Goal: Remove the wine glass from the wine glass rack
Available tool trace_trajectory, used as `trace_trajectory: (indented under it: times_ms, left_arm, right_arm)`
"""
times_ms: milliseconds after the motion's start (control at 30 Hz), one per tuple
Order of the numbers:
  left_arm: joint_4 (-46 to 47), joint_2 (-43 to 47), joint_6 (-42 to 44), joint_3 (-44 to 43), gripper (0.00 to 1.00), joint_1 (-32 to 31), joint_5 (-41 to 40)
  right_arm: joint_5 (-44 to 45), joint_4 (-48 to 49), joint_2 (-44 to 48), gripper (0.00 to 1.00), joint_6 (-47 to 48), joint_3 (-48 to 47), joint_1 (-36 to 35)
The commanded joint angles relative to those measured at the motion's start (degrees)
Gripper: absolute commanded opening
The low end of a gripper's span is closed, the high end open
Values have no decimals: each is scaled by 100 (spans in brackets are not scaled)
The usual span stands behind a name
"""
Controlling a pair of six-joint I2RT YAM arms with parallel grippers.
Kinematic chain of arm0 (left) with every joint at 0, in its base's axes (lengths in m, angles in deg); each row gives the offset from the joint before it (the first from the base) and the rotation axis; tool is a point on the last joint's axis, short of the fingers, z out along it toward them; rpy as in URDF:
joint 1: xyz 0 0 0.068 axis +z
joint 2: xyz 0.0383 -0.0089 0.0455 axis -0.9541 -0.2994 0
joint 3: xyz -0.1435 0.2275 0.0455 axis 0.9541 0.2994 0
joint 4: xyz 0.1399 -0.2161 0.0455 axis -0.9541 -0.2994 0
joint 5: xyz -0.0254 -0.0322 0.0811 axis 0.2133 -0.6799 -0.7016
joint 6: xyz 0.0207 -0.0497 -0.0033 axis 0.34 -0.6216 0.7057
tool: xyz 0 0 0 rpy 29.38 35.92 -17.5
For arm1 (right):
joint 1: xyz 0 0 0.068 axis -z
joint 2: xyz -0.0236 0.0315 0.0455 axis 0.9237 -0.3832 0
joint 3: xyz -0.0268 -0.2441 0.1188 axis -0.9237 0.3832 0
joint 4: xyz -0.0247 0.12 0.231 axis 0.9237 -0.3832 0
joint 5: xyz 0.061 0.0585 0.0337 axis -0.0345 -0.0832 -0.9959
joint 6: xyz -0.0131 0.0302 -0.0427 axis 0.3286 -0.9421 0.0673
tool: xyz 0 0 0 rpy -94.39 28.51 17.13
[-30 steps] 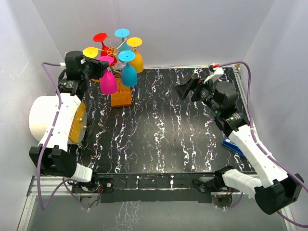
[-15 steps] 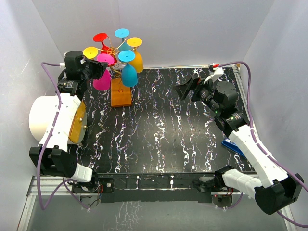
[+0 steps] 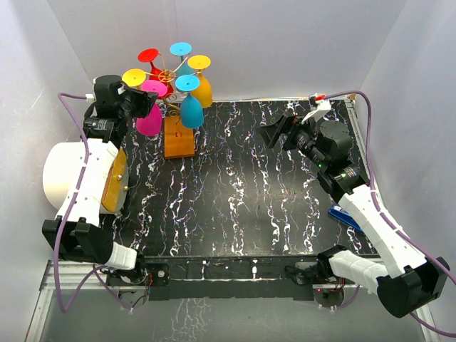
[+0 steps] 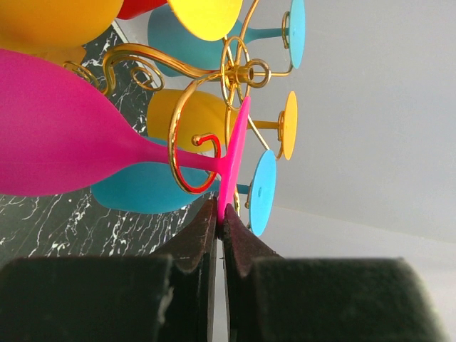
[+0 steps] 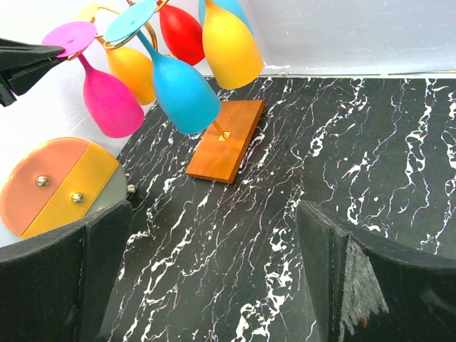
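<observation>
On the black marbled table [image 3: 235, 199], a flat blue object [image 3: 345, 216] lies at 3 o'clock beside the right forearm. A white drum with an orange-and-yellow lid [image 3: 68, 174] sits at 9 o'clock against the left arm. Farther back, at 11 o'clock, the wine glass rack [image 3: 178, 139] stands on its wooden base, with glasses hanging bowl-down from it. The pink wine glass [image 3: 149, 121] hangs on the rack's left side, its stem inside a gold scroll [image 4: 172, 153]. A blue glass [image 3: 190, 110] hangs just beside it on the right, and a yellow foot disc [image 3: 134, 77] sits close above the left gripper [image 4: 221, 214]. That gripper, its arm stretched along the table's left edge, is pinched narrow on the rim of the pink glass's foot. The right gripper [image 3: 276, 134] hovers well apart at 1 o'clock, its fingers spread wide and holding nothing, and it faces the rack.
</observation>
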Motion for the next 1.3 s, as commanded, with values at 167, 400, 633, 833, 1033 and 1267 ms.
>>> trace_trajectory:
  times_ms: [167, 400, 633, 833, 1033, 1267]
  left_arm:
    - [6, 318, -178, -301, 0, 156, 169]
    - [-11, 470, -293, -240, 0, 407, 422]
    - [-7, 523, -303, -222, 0, 491, 539]
    - [29, 385, -269, -314, 0, 606, 633]
    - [277, -62, -234, -520, 0, 636, 956]
    - [363, -475, -188, -852, 0, 638, 1508]
  right_arm:
    - [4, 345, 157, 98, 25, -37, 3]
    - [48, 326, 190, 98, 45, -6, 5]
    - [48, 323, 198, 98, 53, 2, 3]
    - [39, 317, 207, 98, 45, -14, 4]
    - [82, 281, 230, 98, 75, -24, 3]
    - [102, 297, 211, 98, 80, -23, 5]
